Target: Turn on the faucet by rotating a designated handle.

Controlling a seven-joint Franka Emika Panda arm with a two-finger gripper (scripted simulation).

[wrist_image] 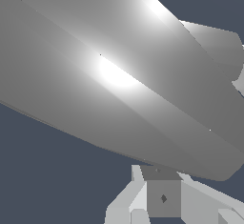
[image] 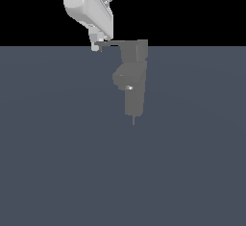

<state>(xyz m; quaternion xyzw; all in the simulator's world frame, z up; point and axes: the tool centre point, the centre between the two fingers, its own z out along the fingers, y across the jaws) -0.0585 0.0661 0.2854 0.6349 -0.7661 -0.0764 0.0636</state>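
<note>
On my screen the faucet (image: 133, 78) stands upright a little to the exterior view's right of the middle, on the dark blue-grey floor (image: 57, 172). It is a matte grey column with a rounded bulge on its side, and on this bulge I see a tiny bright spot (image: 129, 88). From the small block at its top the handle (image: 115, 43) goes out flat toward the exterior view's left, thin and narrow at its end.

The white gripper (image: 96, 45) hangs down from above, and its tips are at the far end of the handle. They seem to touch it there, but I cannot tell if the fingers are apart, together or clamped on the lever, because the picture is too small at this place.

In the wrist view a big grey surface (wrist_image: 114, 75) with a strong white shine fills most of the frame, very close to the camera. Below it I see some pale grey blocks (wrist_image: 164, 197), and I cannot say for sure what they are.
</note>
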